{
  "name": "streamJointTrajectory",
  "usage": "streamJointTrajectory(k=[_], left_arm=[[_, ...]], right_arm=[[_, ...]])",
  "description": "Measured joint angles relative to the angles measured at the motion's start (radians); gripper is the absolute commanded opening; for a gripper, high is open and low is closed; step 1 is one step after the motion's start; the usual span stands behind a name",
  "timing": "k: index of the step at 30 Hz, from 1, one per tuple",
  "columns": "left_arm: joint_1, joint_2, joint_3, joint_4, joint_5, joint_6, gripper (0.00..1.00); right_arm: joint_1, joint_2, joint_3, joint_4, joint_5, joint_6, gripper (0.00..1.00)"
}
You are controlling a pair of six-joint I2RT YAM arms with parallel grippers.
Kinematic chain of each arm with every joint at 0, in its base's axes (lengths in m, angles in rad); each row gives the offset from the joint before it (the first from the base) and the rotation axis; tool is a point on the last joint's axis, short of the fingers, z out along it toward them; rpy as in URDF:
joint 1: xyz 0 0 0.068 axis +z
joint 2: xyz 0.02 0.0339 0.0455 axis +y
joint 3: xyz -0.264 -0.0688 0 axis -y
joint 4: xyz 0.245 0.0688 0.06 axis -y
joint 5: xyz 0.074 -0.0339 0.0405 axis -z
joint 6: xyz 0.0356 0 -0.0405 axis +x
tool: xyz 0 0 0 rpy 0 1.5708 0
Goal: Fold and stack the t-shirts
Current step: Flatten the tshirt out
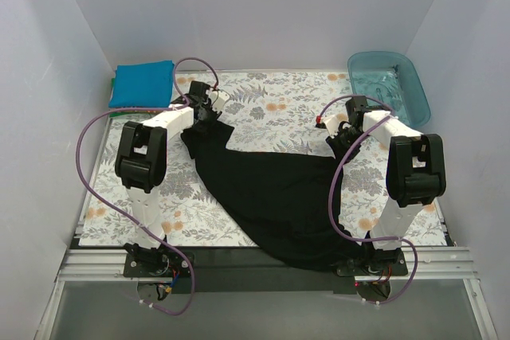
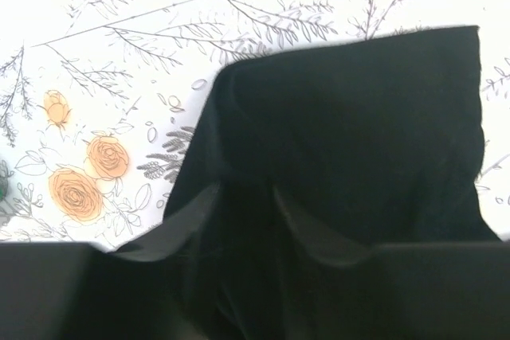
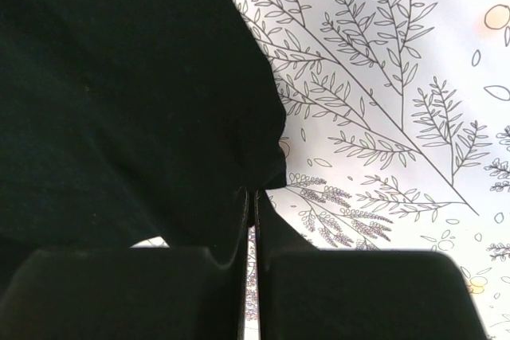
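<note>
A large black t-shirt (image 1: 275, 193) lies between my two grippers, and its lower part drapes over the table's near edge. My left gripper (image 1: 209, 115) is closing on one upper corner of it. In the left wrist view, black cloth (image 2: 351, 133) fills the space between the fingers of the left gripper (image 2: 243, 193). My right gripper (image 1: 343, 139) is shut on the other corner. In the right wrist view its jaws (image 3: 253, 193) are pressed together on the shirt's edge (image 3: 119, 101). A folded bright blue t-shirt (image 1: 142, 84) lies at the back left, with a green sliver (image 1: 115, 114) under it.
A translucent teal plastic tub (image 1: 388, 85) stands at the back right. A floral-print white tablecloth (image 1: 271, 109) covers the table. White walls close in the back and both sides. Purple cables loop beside both arms.
</note>
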Motion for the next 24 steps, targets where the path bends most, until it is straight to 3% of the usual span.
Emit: streamJointTrajectory(k=[7,13,18,24], left_arm=[[0.001,0.004,0.026,0.005,-0.021,0.004,0.01],[0.031,0.003,0.089,-0.013,-0.01,-0.01,0.0],[0.13,-0.025,0.236,-0.042,0.066,-0.066,0.0],[0.282,-0.18,0.364,-0.025,0.177,-0.172,0.0]], right_arm=[[0.0,0.004,0.0,0.0,0.0,0.0,0.01],[-0.003,0.004,0.045,-0.013,-0.002,0.012,0.01],[-0.034,-0.007,0.216,-0.03,-0.023,0.058,0.01],[-0.087,-0.093,0.447,0.01,-0.04,0.132,0.01]])
